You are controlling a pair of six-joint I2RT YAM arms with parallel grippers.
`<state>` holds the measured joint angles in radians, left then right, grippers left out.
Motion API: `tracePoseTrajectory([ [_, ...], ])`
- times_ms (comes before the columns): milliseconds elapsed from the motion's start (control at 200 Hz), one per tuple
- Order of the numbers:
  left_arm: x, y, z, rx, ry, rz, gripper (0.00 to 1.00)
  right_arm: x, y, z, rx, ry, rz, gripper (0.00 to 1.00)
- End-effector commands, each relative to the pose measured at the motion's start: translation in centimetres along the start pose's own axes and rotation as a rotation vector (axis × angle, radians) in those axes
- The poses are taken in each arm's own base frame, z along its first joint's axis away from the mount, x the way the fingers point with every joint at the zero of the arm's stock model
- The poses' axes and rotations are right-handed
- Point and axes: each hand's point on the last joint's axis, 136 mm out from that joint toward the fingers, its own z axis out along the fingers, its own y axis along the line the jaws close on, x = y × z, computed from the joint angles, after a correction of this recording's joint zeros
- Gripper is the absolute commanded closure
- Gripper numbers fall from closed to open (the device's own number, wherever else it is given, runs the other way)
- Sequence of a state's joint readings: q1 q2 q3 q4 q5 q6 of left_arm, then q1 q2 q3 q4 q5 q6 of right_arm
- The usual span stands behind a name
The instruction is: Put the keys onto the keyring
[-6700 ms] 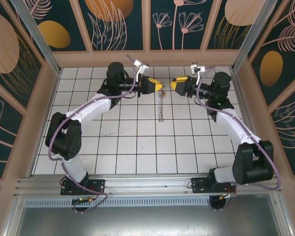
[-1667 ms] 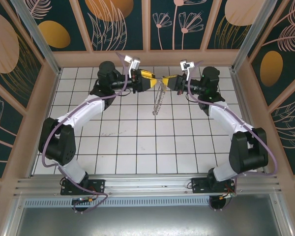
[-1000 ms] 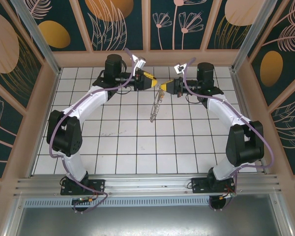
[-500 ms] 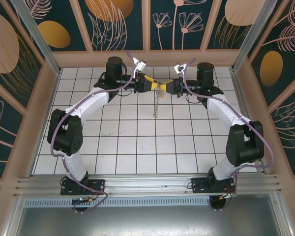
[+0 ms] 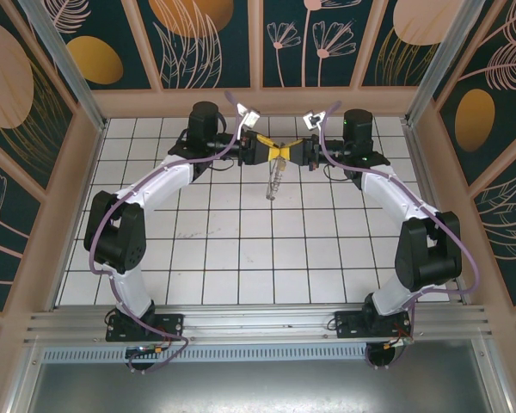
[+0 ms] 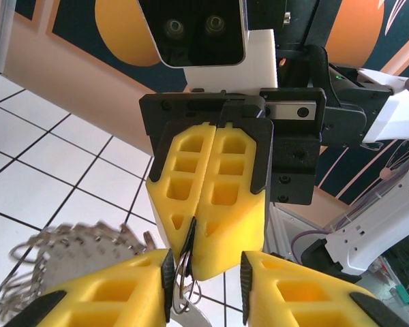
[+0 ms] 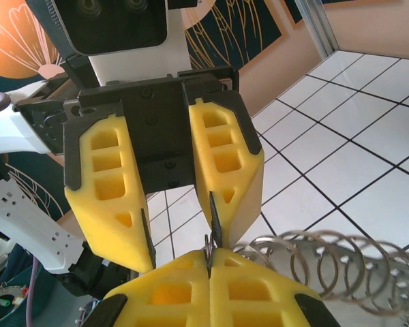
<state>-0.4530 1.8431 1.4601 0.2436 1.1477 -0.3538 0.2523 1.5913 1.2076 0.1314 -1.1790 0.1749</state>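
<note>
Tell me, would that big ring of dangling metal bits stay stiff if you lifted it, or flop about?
Probably floppy: the keyring hangs limp below the shut right tool. Its many loose silvery loops would likely swing and tangle. It looks thin and smooth, so it may slip from a light pinch.

Tip to tip, left arm (image 5: pixel 159 182) and right arm (image 5: pixel 387 185), left jaws parted, right jaws closed

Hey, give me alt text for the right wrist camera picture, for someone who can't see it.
The right claw, shut at the bottom edge, appears to pinch a thin wire of the keyring, whose silvery loops trail off to the right. Facing it just above, the left claw has its yellow fingers apart, over white floor tiles.
</note>
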Motion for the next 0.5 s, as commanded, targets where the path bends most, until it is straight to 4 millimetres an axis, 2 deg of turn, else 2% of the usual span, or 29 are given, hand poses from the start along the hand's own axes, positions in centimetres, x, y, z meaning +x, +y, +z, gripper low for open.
tracePoseTrajectory([
  [0, 0.11, -1.13, 0.13, 0.043, 0.001, 0.028, 0.72, -1.76, 0.81, 0.16, -0.02, -0.027, -0.073, 1.0],
  [55, 0.21, -1.17, 0.07, 0.043, 0.0, 0.031, 0.78, -1.69, 0.63, 0.17, -0.015, -0.028, -0.07, 1.0],
  [490, -0.37, -2.09, -0.14, 0.065, -0.027, 0.055, 0.88, -1.48, 0.14, 0.1, -0.013, -0.036, -0.051, 1.0],
])
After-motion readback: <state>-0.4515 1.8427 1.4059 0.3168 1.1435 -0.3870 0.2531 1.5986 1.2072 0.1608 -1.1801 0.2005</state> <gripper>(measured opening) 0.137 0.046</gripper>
